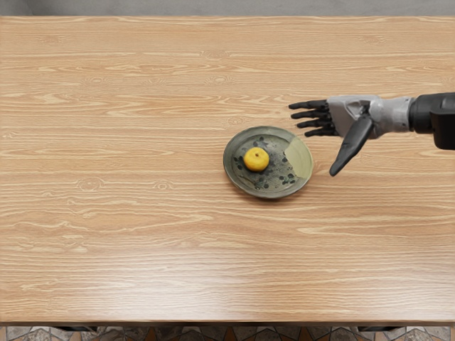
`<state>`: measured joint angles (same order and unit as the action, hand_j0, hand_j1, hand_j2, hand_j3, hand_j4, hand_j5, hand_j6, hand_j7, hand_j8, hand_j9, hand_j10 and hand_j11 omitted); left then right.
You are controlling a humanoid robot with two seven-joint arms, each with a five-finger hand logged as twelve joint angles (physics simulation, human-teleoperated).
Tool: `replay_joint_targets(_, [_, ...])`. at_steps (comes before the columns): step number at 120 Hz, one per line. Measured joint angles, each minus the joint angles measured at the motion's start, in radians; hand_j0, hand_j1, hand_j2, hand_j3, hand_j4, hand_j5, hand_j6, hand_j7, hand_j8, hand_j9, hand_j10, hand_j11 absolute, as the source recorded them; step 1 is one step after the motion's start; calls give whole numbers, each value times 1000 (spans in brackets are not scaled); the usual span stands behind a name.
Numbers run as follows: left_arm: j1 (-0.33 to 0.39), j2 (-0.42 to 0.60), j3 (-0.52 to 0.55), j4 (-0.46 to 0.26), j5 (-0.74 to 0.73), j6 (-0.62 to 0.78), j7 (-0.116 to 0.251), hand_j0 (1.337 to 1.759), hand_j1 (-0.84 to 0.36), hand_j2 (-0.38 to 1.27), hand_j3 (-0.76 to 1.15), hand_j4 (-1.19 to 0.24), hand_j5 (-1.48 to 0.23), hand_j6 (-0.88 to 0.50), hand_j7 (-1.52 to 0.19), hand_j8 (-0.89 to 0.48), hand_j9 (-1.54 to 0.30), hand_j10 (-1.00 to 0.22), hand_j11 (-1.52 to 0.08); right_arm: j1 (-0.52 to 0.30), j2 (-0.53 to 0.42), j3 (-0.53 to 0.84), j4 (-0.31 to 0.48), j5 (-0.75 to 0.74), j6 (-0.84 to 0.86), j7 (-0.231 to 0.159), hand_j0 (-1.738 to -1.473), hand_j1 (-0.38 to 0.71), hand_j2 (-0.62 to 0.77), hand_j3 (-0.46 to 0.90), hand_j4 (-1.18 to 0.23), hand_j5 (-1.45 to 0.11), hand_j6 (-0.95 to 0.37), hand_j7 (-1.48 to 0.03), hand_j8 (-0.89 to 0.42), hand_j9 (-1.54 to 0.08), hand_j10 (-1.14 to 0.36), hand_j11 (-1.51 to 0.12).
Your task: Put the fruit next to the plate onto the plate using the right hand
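A small orange fruit point(257, 159) lies on the dark green plate point(298, 158), a little left of the plate's middle. My right hand point(323, 135) hovers just past the plate's upper right rim, apart from both. Its fingers point(307, 114) are spread and point left, the thumb hangs down, and it holds nothing. The right arm comes in from the right edge. No left arm shows.
The plate sits on a wide wooden table point(142, 177), right of centre. The table's front edge runs along the bottom of the picture and its far edge along the top.
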<state>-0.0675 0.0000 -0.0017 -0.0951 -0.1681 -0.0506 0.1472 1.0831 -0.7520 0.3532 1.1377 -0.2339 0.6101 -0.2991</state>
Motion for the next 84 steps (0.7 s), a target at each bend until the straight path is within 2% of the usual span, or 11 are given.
replay_joint_targets(54, [0,0,0,0,0,0,0,1658,325,4,0,-21,-27,-21,-27,-21,-27,-21,-27,-51,-141,1,-4,102,1,1,-1658,-349,1,0,-1,-1,-1,-1,-1,-1,-1,-1])
replay_joint_targets(84, [0,0,0,-1,0,-1,0,1658,325,4,0,-21,-27,-21,-27,-21,-27,-21,-27,-69,-152,1,0,123,1,1,-1658,-349,1,0,-1,0,-1,0,-1,0,-1,0])
